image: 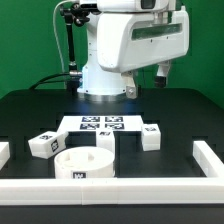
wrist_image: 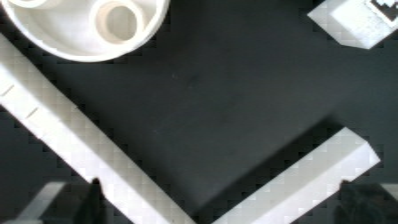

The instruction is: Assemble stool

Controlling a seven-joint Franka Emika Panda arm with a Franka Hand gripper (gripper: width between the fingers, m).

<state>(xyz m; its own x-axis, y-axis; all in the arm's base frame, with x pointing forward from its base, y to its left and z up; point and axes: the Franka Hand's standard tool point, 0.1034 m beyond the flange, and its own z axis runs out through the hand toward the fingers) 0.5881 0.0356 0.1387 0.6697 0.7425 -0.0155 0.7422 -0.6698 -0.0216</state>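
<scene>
One part is to be gripped at a time: the gripper [image: 163, 72], raised wide and empty at the far side, is best centred over the rim of the round seat [image: 95, 170], lying near, at the exterior view's left, before being closed.

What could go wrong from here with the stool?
1. The seat sits close to the front rail. A finger of the open gripper, now high above the table, could strike the rail when it comes down.
2. The leg beside the marker board is small and loose. A slightly off grasp may knock it aside.
</scene>
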